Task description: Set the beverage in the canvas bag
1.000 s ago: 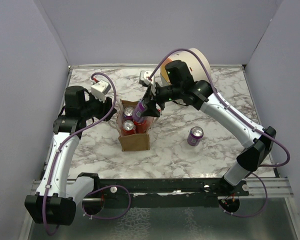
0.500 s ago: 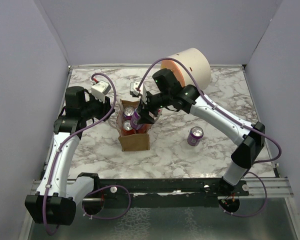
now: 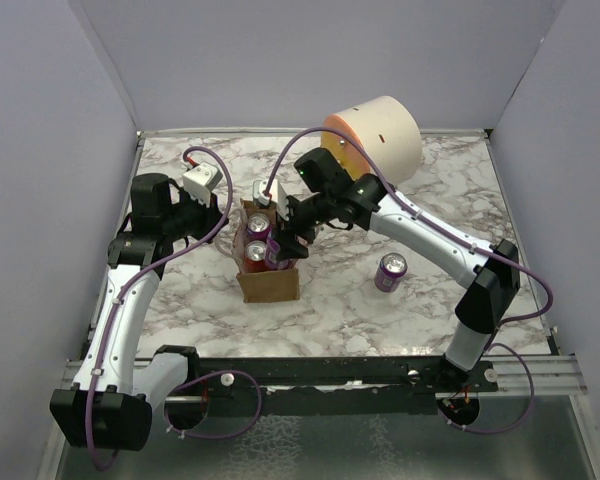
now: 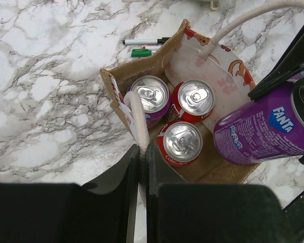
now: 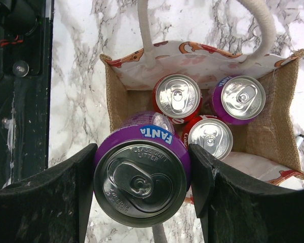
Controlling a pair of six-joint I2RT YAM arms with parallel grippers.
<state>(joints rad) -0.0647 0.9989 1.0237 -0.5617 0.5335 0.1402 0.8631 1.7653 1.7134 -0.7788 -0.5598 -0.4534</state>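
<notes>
The tan canvas bag point(image 3: 269, 282) stands open on the marble table, with three upright cans inside: one purple point(image 4: 150, 94) and two red point(image 4: 194, 97). My left gripper point(image 4: 140, 157) is shut on the bag's near white rope handle point(image 4: 136, 114) and holds it up. My right gripper point(image 5: 142, 172) is shut on a purple Fanta can point(image 5: 140, 174), tilted over the bag's open corner point(image 5: 114, 101). The can's lower end dips into the mouth of the bag. The same can shows in the left wrist view point(image 4: 263, 129) and the top view point(image 3: 273, 252).
Another purple can point(image 3: 390, 270) stands on the table right of the bag. A large cream-and-orange drum point(image 3: 375, 135) lies at the back. A black marker point(image 4: 144, 41) and a green one point(image 4: 141, 52) lie beyond the bag. Walls enclose three sides.
My right gripper has moved left and down with the Fanta can, bringing it over and partly into the bag. The left arm has kept still on the handle.
</notes>
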